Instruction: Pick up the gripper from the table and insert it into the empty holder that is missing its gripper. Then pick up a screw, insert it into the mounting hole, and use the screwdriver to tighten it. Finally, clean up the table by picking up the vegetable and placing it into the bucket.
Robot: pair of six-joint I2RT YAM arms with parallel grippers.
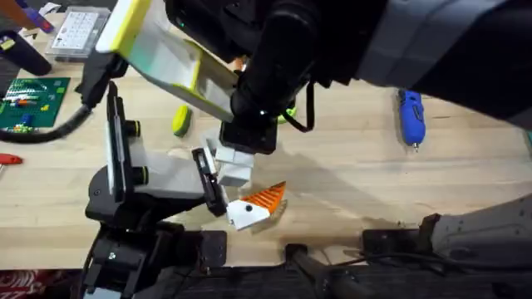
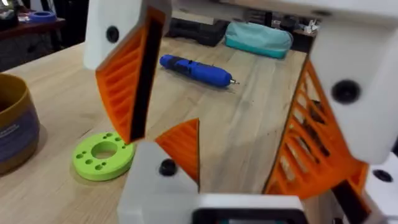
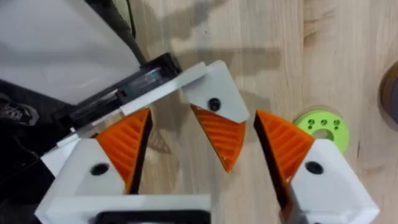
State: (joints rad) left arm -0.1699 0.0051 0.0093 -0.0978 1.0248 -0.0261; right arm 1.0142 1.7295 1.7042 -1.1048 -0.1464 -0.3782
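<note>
Held up over the table on the left arm, orange ribbed gripper (image 1: 258, 205) finger on white base, right gripper (image 3: 205, 158) spread wide around it without touching, green disc (image 3: 321, 127) beside, blue screwdriver (image 1: 411, 116) well apart.

Left claw (image 2: 236, 124) spread wide, the right claw's orange ribbed pads (image 2: 121, 87) framing the left's own gripper (image 2: 180, 149) finger, whose orange wedge rises from a white base between them. Beyond, the blue screwdriver (image 2: 196, 70) lies on the tabletop (image 2: 249, 112); a green disc (image 2: 102, 155) sits beside the bucket (image 2: 15, 127).
</note>
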